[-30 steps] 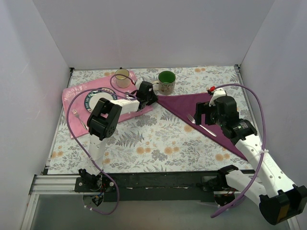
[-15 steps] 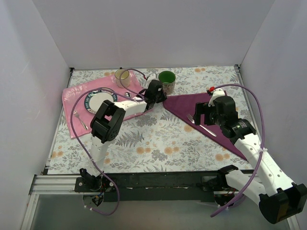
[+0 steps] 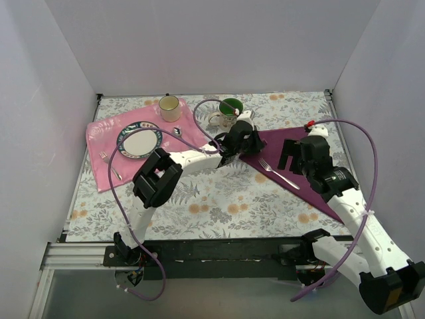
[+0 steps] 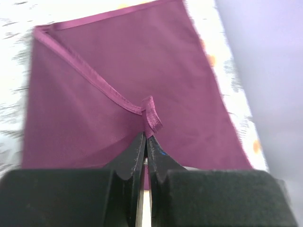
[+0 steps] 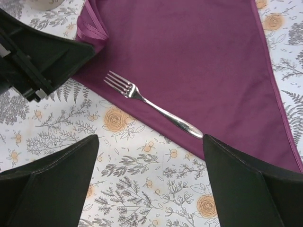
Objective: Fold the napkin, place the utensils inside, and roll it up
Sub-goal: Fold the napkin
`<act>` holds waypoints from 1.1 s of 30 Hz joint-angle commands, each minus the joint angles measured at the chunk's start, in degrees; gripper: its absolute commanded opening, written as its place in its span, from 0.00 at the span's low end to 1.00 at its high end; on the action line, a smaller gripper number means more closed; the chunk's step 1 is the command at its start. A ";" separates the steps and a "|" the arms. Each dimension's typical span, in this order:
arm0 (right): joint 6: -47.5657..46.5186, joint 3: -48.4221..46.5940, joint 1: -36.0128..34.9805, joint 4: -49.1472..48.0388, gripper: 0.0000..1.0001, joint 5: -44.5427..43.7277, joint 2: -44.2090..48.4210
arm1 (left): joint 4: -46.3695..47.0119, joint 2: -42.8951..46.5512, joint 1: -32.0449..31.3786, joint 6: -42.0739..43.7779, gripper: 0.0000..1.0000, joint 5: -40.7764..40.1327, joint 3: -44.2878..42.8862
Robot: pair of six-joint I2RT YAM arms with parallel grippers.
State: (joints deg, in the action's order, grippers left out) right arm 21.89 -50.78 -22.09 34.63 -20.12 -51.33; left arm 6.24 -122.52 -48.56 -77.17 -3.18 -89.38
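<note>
Reading the scene from the top view first. The napkin [image 3: 275, 147] is lying right of centre on the table as a long triangle, so I am judging the first fold done, or nearly so.

- The left pincer [image 4: 146, 142] is reaching across to the napkin's left corner, just in front of the green mug [image 3: 230, 106]. Its jaws are pressed together on a bit of hem, and the cloth is standing up in a small ridge between them.
- The right pincer [image 5: 150, 137] is hanging over the fork [image 3: 279, 174] with its jaws spread wide, gripping nothing.
- The fork is lying on the cloth along the near edge, tines toward the left pincer, handle tip reaching the hem.
- Another utensil is sitting on the pink mat [image 3: 99, 133], left of the plate [image 3: 139, 139], well apart from the napkin. It is a fork too. I am finding a spoon on the pink mat, just below the yellow cup.

I am judging the task early to middle. Possibly one utensil is in place, and a further fold may be starting at that corner. Gathering any remaining utensil and all the rolling are left.
</note>
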 commanded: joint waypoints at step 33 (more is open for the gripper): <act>2.63 -1.86 0.20 2.90 0.99 -8.44 9.58 | -2.11 -8.61 -11.82 -1.94 0.00 5.73 -15.11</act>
State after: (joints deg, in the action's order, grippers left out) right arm 23.86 -51.86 -22.09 37.65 -27.29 -42.70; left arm 4.27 -130.74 -59.66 -79.29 2.17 -101.32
